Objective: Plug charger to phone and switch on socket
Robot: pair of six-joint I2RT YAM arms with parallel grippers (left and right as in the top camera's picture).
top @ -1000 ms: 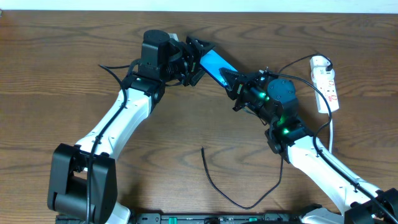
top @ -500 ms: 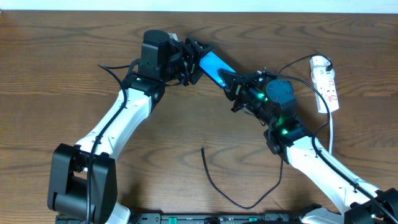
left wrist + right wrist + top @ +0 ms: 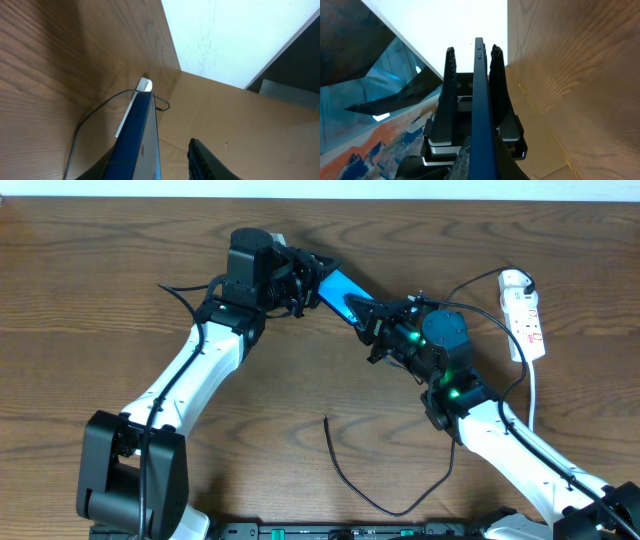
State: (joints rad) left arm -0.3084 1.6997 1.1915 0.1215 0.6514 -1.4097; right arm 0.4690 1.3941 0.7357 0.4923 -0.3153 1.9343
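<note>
The phone [image 3: 340, 285], blue-screened, hangs above the table between both arms. My right gripper [image 3: 366, 316] is shut on its lower right end; in the right wrist view the phone [image 3: 479, 100] runs edge-on up from my jaws [image 3: 480, 167]. My left gripper [image 3: 322, 280] straddles the upper left end. In the left wrist view the phone [image 3: 142, 135] leans on one finger, while the other finger [image 3: 202, 157] stands apart from it. The charger [image 3: 345, 475], a thin black cable, lies loose on the table near the front. The socket [image 3: 525, 315] rests at the far right.
The table's back edge meets a white wall [image 3: 225, 40] just behind the left arm. The socket's white cord [image 3: 536, 395] trails toward the front beside the right arm. Bare wood [image 3: 100, 300] lies to the left of the left arm.
My left jaws have narrowed around the phone's upper end. The right gripper has edged slightly left with the phone. The charger and socket have not moved.
</note>
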